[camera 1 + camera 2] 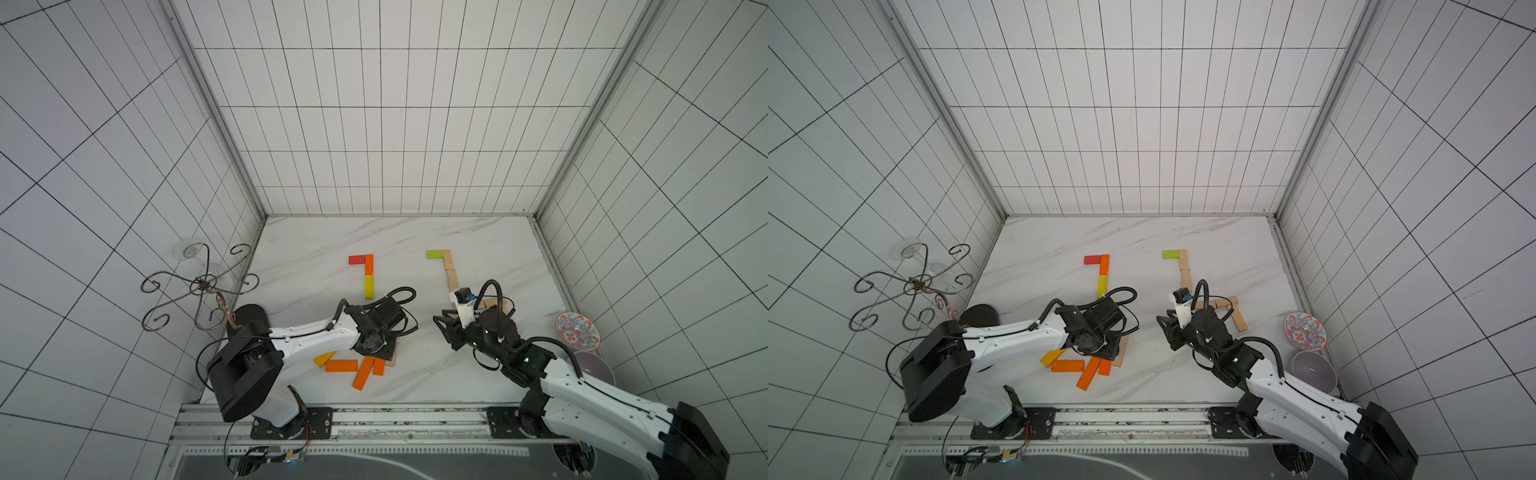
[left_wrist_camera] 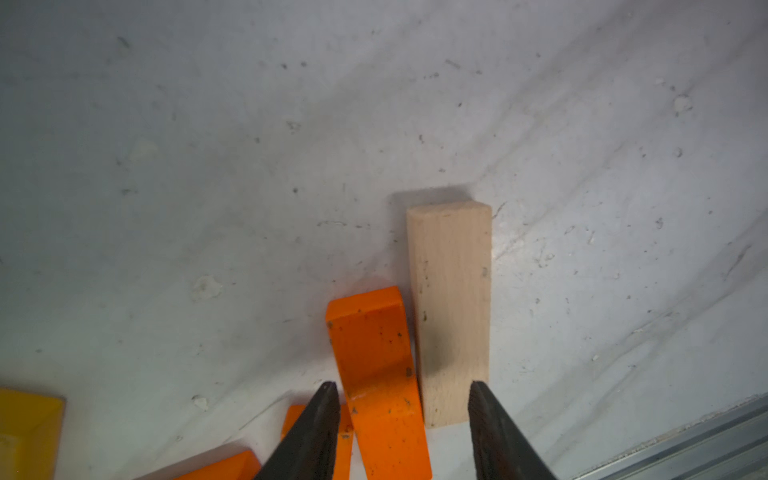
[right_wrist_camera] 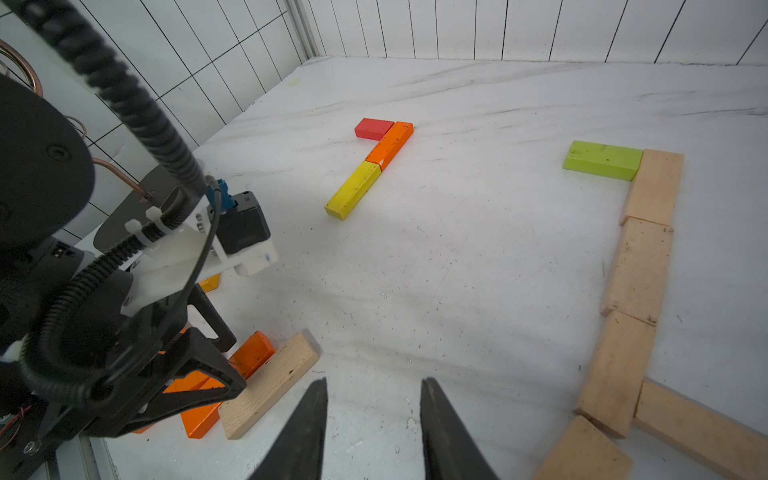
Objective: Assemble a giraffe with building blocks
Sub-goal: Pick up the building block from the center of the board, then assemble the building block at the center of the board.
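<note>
Down near the front rail, the left gripper (image 2: 403, 395) has its fingers apart, straddling an orange block (image 2: 374, 353) and a plain wooden block (image 2: 451, 299) lying side by side. Can't tell if the pads actually touch them. In both top views the wrist hides all that. The right gripper (image 3: 374, 384) hangs with fingers spread over bare tabletop (image 3: 457, 270). The red-orange-yellow row (image 1: 369, 264) sits mid-table.

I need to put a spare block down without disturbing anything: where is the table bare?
Bare: the far strip of table behind both figures, and the lane between the coloured column and the wooden figure. Crowded: the near left, where the left gripper sits over the loose pile, and the right edge by the patterned bowl and plain bowl.
</note>
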Robot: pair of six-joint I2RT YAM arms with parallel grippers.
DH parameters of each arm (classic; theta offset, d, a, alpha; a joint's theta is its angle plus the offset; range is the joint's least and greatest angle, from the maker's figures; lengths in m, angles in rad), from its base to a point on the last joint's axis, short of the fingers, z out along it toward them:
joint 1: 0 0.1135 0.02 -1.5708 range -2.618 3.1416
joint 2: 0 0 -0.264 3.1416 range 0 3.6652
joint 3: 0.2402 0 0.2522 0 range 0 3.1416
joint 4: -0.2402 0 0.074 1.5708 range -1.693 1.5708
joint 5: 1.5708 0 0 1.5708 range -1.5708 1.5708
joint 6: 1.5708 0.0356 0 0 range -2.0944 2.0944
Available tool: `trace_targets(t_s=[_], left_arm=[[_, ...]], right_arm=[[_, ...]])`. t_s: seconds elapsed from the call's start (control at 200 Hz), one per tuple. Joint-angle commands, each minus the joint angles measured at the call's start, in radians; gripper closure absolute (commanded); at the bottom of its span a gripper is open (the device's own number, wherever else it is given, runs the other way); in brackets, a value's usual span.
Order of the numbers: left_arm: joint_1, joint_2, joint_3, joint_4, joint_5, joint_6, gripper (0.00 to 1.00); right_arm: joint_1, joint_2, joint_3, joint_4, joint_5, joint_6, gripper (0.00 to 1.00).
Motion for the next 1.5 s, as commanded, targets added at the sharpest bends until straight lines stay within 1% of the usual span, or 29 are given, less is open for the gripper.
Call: trace_targets(t_s=[0.0, 0.355, 0.445, 0.54, 0.625, 0.715, 0.765, 0.88, 1.0, 1.185, 1.364, 1.494], left_arm=[[-0.018, 0.047, 0.043, 0.048, 0.009, -0.012, 0.49], [-0.024, 0.156, 0.073, 0.074, 0.003, -0.007, 0.48], [-0.031, 0.176, 0.082, 0.078, 0.006, -0.008, 0.5], [-0.04, 0.193, 0.09, 0.081, 0.005, -0.009, 0.56], [-0.042, 0.2, 0.093, 0.077, -0.008, -0.013, 0.64], [-0.036, 0.211, 0.114, 0.045, -0.055, -0.014, 0.73], [-0.021, 0.216, 0.126, 0.031, -0.075, -0.009, 0.76], [0.051, 0.21, 0.142, 0.026, -0.092, 0.015, 0.78], [0.134, 0.206, 0.177, 0.009, -0.101, 0.053, 0.78], [0.228, 0.217, 0.209, 0.014, -0.087, 0.085, 0.78], [0.275, 0.255, 0.234, 0.011, -0.088, 0.101, 0.77], [0.297, 0.259, 0.224, 0.013, -0.106, 0.104, 0.76]], right_arm=[[0.008, -0.016, -0.038, 0.023, 0.012, 0.012, 0.62], [0.008, -0.034, -0.042, 0.009, 0.025, 0.016, 0.61], [0.008, -0.03, -0.045, 0.013, 0.026, 0.017, 0.61], [0.008, -0.027, -0.05, 0.017, 0.026, 0.017, 0.61], [0.008, -0.027, -0.051, 0.019, 0.027, 0.017, 0.61], [0.008, -0.026, -0.053, 0.021, 0.029, 0.016, 0.61], [0.008, -0.026, -0.053, 0.022, 0.029, 0.014, 0.61], [0.008, -0.023, -0.053, 0.025, 0.029, 0.011, 0.61], [0.006, -0.023, -0.052, 0.025, 0.029, 0.009, 0.62], [0.006, -0.03, -0.056, 0.023, 0.031, 0.009, 0.61], [0.006, -0.034, -0.061, 0.021, 0.03, 0.011, 0.61], [0.006, -0.044, -0.062, 0.013, 0.033, 0.011, 0.61]])
